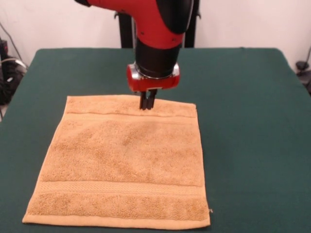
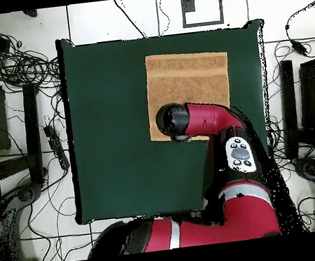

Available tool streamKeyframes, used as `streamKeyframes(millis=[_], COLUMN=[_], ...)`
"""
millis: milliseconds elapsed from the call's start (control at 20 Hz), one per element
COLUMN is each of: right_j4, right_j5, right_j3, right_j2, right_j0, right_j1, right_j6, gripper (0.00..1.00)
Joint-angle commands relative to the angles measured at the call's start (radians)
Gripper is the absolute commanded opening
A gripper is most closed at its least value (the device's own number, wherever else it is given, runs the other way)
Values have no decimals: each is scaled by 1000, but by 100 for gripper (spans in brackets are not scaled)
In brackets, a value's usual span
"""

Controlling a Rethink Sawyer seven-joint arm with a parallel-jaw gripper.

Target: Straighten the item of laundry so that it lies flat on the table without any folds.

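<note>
towel (image 1: 124, 162) lay flat near 1 table (image 1: 252, 121) corner, all 4 corners out | gripper (image 1: 147, 104) at towel's robot-side hem, fingers pressed together, whether pinching cloth unclear | risk: lifting or dragging from there could rumple that hem

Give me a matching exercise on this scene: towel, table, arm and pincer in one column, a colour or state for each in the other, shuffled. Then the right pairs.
Things:
1. towel
2. table
3. arm
4. pincer

Descriptions:
A. dark green, covered in felt-like cloth
B. tips together, at the towel's hem nearest the robot
C. golden-orange, spread flat
D. red and black, coming down from above

Pairs: 1-C, 2-A, 3-D, 4-B
</note>
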Motion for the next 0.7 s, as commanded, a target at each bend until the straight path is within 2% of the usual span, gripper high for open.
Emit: streamKeyframes(millis=[50, 350, 700], right_j4=[30, 61, 109], right_j5=[-65, -15, 56], right_j3=[-7, -43, -134], right_j2=[38, 55, 71], right_j0=[2, -32, -71], right_j1=[105, 167, 263], right_j6=[227, 212, 186], gripper=[0, 0, 0])
